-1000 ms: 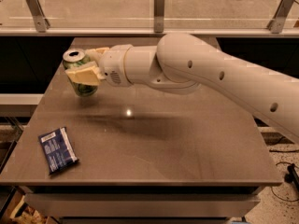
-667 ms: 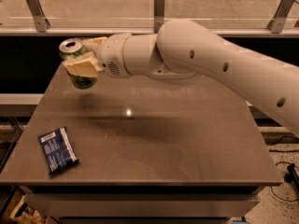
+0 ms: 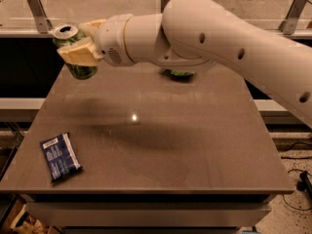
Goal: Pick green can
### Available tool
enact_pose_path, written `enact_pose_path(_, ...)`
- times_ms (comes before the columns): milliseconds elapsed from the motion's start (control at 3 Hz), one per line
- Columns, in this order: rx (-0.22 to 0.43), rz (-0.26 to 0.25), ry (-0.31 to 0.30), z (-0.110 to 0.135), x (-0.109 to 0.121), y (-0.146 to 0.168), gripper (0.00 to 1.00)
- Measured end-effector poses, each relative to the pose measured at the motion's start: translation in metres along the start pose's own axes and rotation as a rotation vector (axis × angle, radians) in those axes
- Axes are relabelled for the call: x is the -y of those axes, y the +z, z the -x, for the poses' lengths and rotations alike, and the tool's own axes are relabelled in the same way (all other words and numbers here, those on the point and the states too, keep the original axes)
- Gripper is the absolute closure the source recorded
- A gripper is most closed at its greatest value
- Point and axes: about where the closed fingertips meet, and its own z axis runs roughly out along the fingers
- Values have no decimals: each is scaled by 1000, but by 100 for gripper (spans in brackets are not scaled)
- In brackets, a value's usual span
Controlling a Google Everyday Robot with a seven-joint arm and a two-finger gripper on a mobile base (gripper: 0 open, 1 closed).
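Observation:
The green can has a silver top with a pull tab and a green body. It hangs in the air above the table's far left corner, tilted slightly. My gripper is shut on the green can, its pale fingers clamped across the can's upper body. The white arm reaches in from the right and hides much of the can's side.
A dark blue snack packet lies flat at the front left of the brown table. A green object peeks out under the arm at the table's far edge. A glass railing with metal posts runs behind the table.
The gripper has lifted the green can higher off the table and carried it slightly left. The blue packet has not moved.

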Motion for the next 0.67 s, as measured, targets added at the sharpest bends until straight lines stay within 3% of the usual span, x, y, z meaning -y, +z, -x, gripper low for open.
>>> enact_pose_path(333,8,-5,-29,14,3,-4,100)
enact_pose_path(667,0,-14,-96,48,1,-7,100)
